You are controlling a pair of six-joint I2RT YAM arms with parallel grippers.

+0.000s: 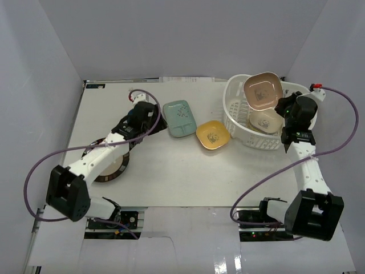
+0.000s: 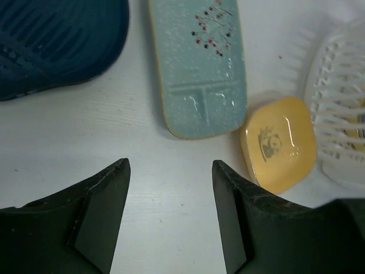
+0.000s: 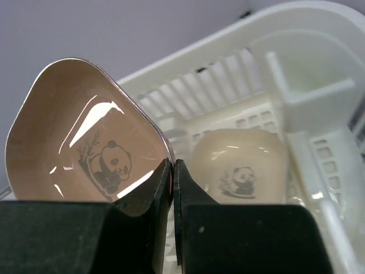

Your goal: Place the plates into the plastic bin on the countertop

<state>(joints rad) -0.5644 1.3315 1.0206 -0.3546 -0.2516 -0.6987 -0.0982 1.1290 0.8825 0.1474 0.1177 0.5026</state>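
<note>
While right hand (image 3: pixel 173 188) clamps rim of pink-tan plate (image 3: pixel 85 131) over plastic bin (image 3: pixel 319 85), cream plate (image 3: pixel 239 165) already inside, I check left hand (image 2: pixel 170 165): jaws apart, empty, over surface (image 2: pixel 68 131). Pale green plate (image 2: pixel 199 68) lies just right of it, long axis running away; left arm nearer.

Seven plates are in view. Three are rounded squares: the pink-tan plate (image 1: pixel 262 89), held above the bin (image 1: pixel 236 128) at the far right, the cream plate, in the bin, and the yellow plate (image 1: pixel 213 135) just left of it. There is also one yellow plate under the cream plate, one rectangular green plate (image 1: pixel 179 118), one teal plate (image 2: pixel 51 40) and one dark-rimmed round plate (image 1: pixel 114 170) at the near left. So two plates are in the bin, one is held above it and four are on the counter (image 1: pixel 182 177). There is one bin and one counter. There are two arms, the left arm (image 1: pixel 97 160) and the right arm (image 1: pixel 311 171), with one end effector each: the left end effector (image 2: pixel 170 165) and the right end effector (image 3: pixel 173 162).
</note>
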